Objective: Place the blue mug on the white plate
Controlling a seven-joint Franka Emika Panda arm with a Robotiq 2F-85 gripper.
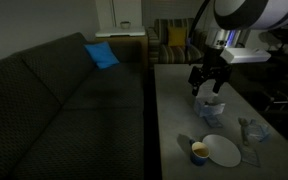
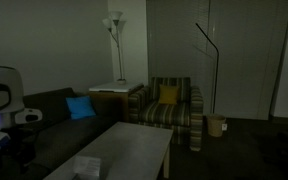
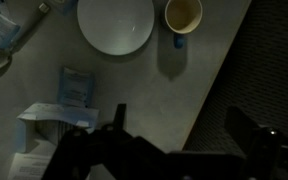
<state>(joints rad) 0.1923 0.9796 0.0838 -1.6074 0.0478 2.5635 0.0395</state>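
While the jaws hang wide open and empty, well apart from the white plate (image 3: pixel 115 25), the blue mug (image 3: pixel 183 14) just beside it risks tipping under a misaligned descent.

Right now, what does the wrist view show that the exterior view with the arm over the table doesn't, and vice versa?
Only the wrist view: the gap between the blue mug and the white plate, seen from above. Only the exterior view: the blue cushion and striped armchair. Both: mug, plate, the small packs on the table, and the open gripper.
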